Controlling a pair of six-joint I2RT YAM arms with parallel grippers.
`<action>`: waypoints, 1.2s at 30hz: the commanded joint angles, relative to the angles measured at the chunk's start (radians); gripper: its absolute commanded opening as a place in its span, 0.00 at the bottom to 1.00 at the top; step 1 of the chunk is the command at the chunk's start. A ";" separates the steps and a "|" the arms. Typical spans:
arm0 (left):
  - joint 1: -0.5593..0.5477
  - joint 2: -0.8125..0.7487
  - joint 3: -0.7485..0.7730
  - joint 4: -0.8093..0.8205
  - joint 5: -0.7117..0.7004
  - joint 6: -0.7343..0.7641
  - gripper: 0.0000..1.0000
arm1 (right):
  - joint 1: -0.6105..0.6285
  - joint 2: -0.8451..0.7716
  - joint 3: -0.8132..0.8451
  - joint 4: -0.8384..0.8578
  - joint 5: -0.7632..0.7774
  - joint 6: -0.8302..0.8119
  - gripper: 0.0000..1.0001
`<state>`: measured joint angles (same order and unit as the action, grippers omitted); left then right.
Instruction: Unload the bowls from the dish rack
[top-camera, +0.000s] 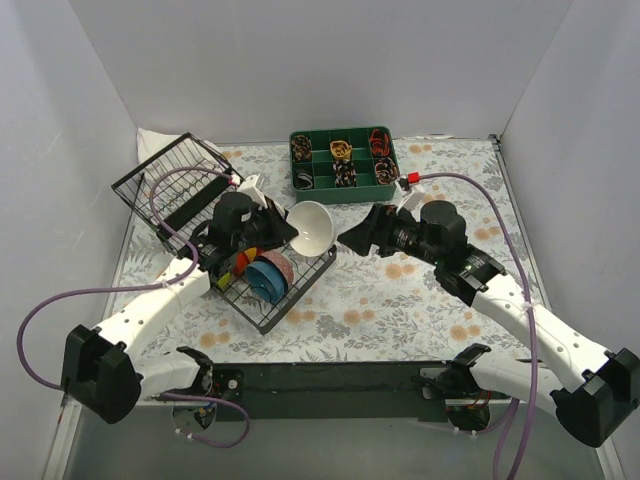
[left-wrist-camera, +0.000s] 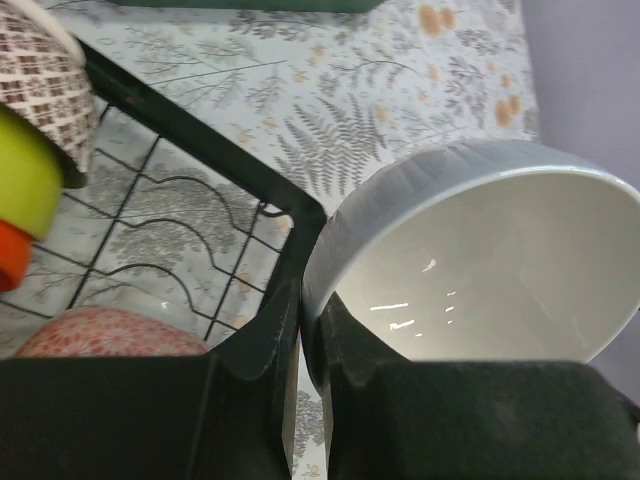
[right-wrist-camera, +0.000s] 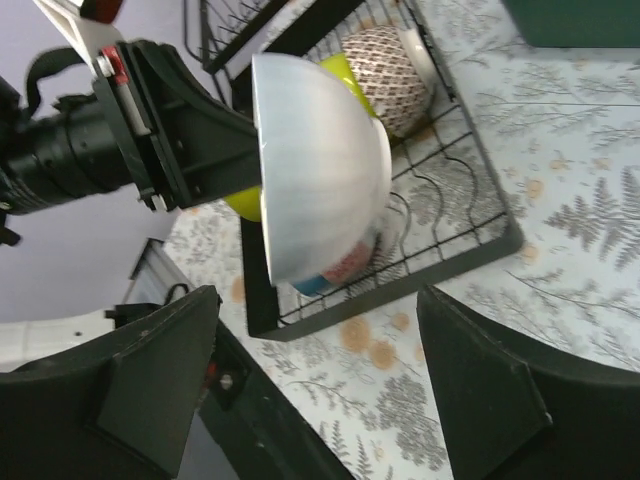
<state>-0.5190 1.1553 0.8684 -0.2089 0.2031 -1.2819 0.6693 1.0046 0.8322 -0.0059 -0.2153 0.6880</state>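
White bowl (top-camera: 312, 228), rim pinched by the extended left arm's fingers (left-wrist-camera: 480, 420), tilts at the dish rack (top-camera: 300, 290) edge; right fingers (right-wrist-camera: 150, 380) gape wide, their camera showing its underside.

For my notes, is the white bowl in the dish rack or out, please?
Out: left tool holds white bowl by its rim, off the dish rack.

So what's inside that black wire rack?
A blue bowl, a pinkish patterned bowl, a lime bowl and an orange bowl. A brown-and-white patterned bowl is in the rack too.
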 joint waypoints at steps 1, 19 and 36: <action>-0.009 0.041 0.116 -0.125 -0.162 0.024 0.00 | 0.000 -0.014 0.125 -0.232 0.123 -0.166 0.90; -0.279 0.302 0.446 -0.391 -0.462 -0.028 0.00 | 0.064 0.232 0.373 -0.526 0.416 -0.228 0.78; -0.360 0.268 0.501 -0.465 -0.547 -0.046 0.55 | 0.064 0.287 0.361 -0.588 0.574 -0.263 0.01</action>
<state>-0.8814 1.5032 1.3258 -0.6666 -0.3038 -1.3071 0.7479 1.2984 1.1633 -0.5938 0.2760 0.4179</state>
